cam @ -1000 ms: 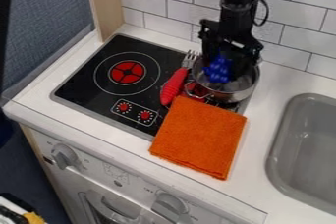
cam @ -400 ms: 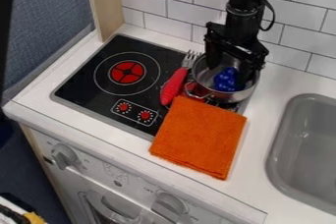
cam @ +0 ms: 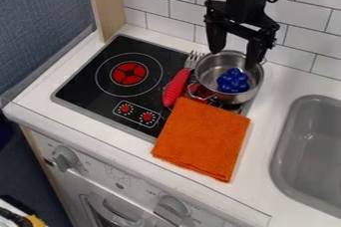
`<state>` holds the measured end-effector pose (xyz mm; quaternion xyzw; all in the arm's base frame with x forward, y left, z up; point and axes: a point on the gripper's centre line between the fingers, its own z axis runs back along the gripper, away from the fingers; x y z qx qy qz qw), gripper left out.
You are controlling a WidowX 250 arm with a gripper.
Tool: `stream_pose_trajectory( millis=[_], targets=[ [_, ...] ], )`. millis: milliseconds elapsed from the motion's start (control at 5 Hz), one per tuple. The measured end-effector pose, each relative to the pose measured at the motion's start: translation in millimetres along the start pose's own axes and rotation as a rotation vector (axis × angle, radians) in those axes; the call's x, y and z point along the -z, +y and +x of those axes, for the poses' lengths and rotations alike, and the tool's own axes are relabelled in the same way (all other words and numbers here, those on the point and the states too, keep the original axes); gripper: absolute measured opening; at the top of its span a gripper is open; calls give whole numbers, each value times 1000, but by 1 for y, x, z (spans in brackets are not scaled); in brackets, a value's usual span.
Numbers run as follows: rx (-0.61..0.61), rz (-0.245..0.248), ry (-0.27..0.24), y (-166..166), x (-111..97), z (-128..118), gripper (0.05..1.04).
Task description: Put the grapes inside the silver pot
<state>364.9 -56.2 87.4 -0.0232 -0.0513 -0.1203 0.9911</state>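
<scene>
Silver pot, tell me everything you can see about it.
The silver pot looks like shiny metal: round, lidless, with a loop handle at its lower left. It stands upright on the right side of the stovetop, beside the red-handled fork. Blue grapes rest inside, and the open gripper hangs over it.

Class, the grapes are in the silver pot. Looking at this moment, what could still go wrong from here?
The gripper has its jaws spread, with one low at the silver pot's opening; a sideways move might knock the rim and shift the pot.

The red-handled fork lies close beside the pot, so a shove could push it too.

If the stove were hot, the orange cloth overlapping it might scorch.
</scene>
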Motion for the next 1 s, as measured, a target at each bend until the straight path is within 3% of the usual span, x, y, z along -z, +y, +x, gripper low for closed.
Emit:
stream_pose_trajectory(
  millis=[400, 1000],
  targets=[
    [-9, 3, 37, 5, 7, -20, 999],
    [-9, 3, 37, 5, 7, -20, 999]
  ],
)
